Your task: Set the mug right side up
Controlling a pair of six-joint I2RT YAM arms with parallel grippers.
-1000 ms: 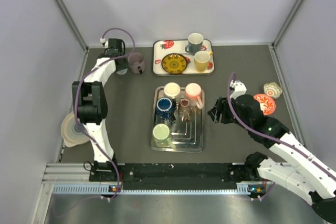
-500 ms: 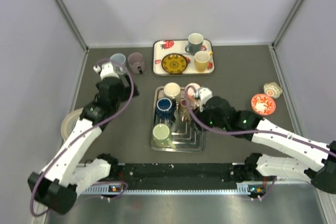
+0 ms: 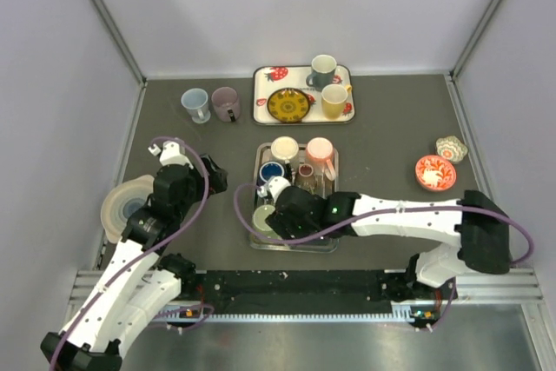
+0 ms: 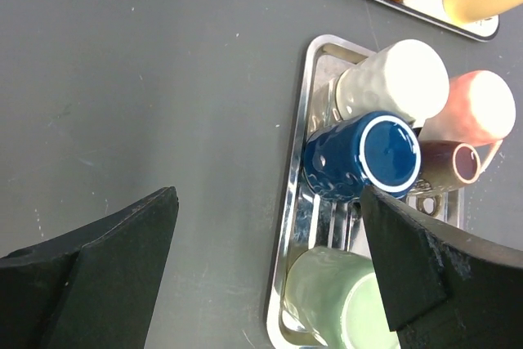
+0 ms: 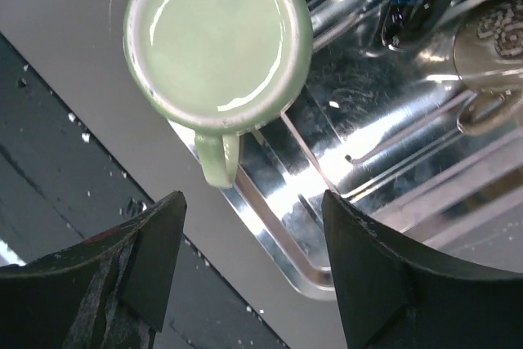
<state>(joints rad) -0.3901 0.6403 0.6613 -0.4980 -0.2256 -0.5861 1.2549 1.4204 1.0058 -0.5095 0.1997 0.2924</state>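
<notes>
Right wrist: right hand (image 5: 252, 202) spread wide above green mug (image 5: 216, 42); left hand (image 4: 268, 198) wide.

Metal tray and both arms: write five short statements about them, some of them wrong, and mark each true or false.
1. The right gripper hangs above the upside-down green mug on the metal tray. True.
2. The left gripper grips the blue mug. False: the left gripper's jaws stand open and empty, and the blue mug sits on the metal tray.
3. The yellow mug stands on the metal tray. False: the yellow mug is on the white tray at the back.
4. A light blue mug and a mauve mug stand on the table left of the white tray. True.
5. The right gripper's jaws are shut. False: they stand open.
</notes>
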